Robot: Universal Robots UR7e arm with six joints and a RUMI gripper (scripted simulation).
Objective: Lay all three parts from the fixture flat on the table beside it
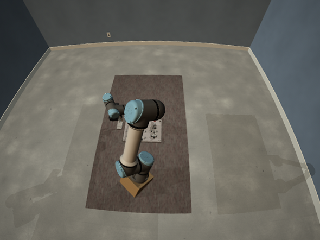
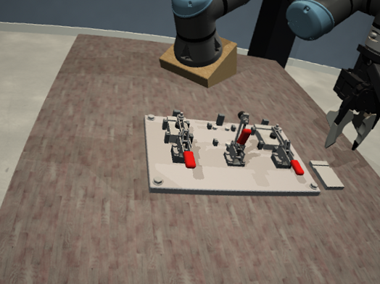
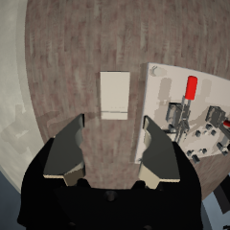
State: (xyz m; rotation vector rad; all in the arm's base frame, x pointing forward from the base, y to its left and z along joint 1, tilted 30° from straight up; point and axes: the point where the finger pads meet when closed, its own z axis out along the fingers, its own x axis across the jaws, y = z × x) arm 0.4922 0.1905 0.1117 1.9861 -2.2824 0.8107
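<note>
One flat light part [image 1: 119, 126] [image 2: 327, 176] [image 3: 115, 91] lies on the table beside the fixture plate [image 2: 206, 179] [image 3: 155, 96]. My gripper [image 2: 340, 146] [image 3: 113, 115] is partly open and empty, above the table near this part. A second part [image 2: 262, 131] sits in the fixture under the right clamp in the exterior view, whose red handle [image 2: 297, 167] [image 3: 191, 87] lies low. A third part [image 2: 172, 136] sits under the left clamp, whose red handle [image 2: 190, 160] is also low. The middle clamp stands raised, its red handle [image 2: 244, 137] upright, with no part at its place.
Small locating blocks, such as a dark block [image 2: 220, 119], stand on the fixture plate. Bolts, such as the front left bolt [image 2: 157, 180], stick up at its corners. The wooden robot base [image 1: 130, 187] [image 2: 222, 69] stands on the table behind the fixture in the exterior view.
</note>
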